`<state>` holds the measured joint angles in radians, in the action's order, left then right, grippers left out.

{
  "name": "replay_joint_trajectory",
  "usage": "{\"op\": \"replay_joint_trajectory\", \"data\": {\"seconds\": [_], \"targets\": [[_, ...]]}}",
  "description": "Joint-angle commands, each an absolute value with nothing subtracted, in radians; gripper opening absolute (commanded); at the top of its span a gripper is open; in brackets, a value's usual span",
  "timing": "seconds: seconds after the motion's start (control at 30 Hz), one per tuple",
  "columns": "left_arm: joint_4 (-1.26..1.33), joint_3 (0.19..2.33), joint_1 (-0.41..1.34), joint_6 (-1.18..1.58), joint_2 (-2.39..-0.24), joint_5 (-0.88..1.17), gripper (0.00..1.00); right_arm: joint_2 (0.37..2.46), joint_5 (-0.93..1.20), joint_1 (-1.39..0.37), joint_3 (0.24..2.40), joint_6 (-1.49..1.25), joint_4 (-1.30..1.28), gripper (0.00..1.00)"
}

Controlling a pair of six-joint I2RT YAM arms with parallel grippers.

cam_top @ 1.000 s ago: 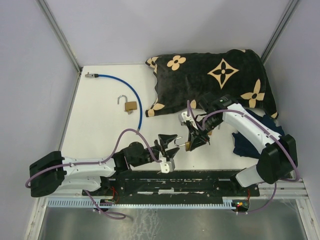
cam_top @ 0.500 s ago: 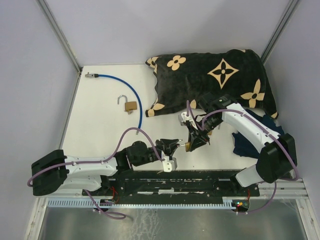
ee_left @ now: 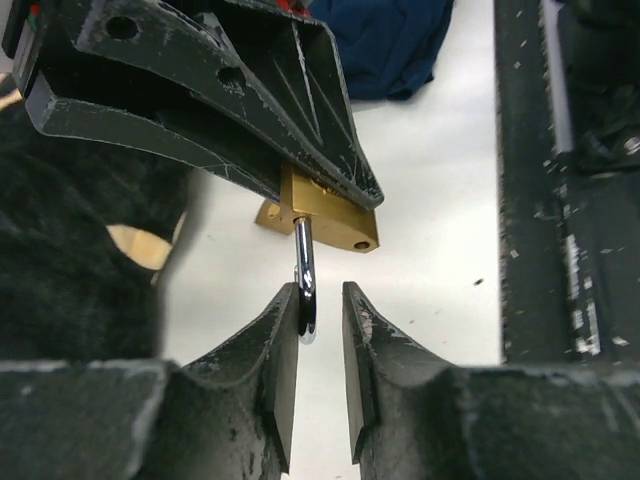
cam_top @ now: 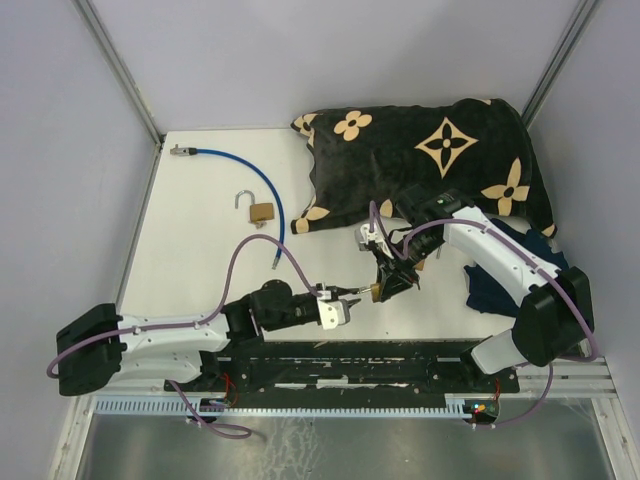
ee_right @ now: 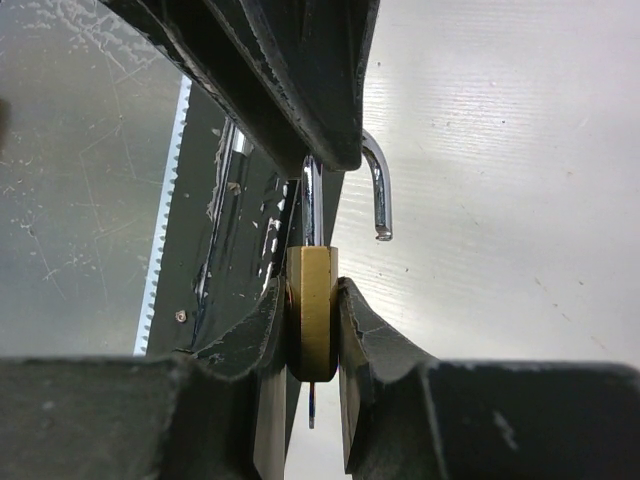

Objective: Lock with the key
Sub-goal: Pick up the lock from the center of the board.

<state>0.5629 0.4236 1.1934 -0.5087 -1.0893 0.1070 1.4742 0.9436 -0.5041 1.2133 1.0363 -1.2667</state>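
Right gripper point(ee_right: 312, 295): clamped the padlock point(ee_right: 312, 320) body.
Left gripper point(ee_left: 322, 295): fingers flanked its open shackle point(ee_left: 305, 270); grip unclear.
Axis: ran gripper to gripper, shackle end pointed left.

There is open room along the left side of the white table point(cam_top: 180, 240). A blue cable point(cam_top: 230, 155) curves from the far-left corner, with an open brass padlock point(cam_top: 261, 212) just beside it. A black flower-patterned blanket point(cam_top: 420, 170) fills the far-right corner. The left gripper point(cam_top: 355, 292) and right gripper point(cam_top: 383, 287) block the near middle, meeting at a second brass padlock point(cam_top: 374, 292).

Brass padlock point(ee_right: 313, 310), black blanket point(cam_top: 430, 150) (tan flowers), blue cable point(cam_top: 279, 210).
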Motion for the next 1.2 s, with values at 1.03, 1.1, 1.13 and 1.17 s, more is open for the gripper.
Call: {"op": "replay_joint_trajectory", "data": {"seconds": [1.03, 1.1, 1.13, 1.17], "targets": [[1.432, 0.13, 1.0, 0.587, -0.991, 0.149, 0.99, 1.442, 1.007, -0.511, 1.276, 1.109, -1.341, 0.02], [1.363, 0.148, 0.999, 0.592, -0.974, 0.159, 0.99, 1.456, 1.007, -0.511, 1.286, 1.111, -1.353, 0.02], [1.308, 0.165, 0.999, 0.592, -0.966, 0.161, 0.99, 1.463, 1.006, -0.51, 1.29, 1.111, -1.358, 0.02], [1.253, 0.18, 0.999, 0.59, -0.958, 0.162, 0.99, 1.47, 1.006, -0.509, 1.295, 1.111, -1.364, 0.02]]}}
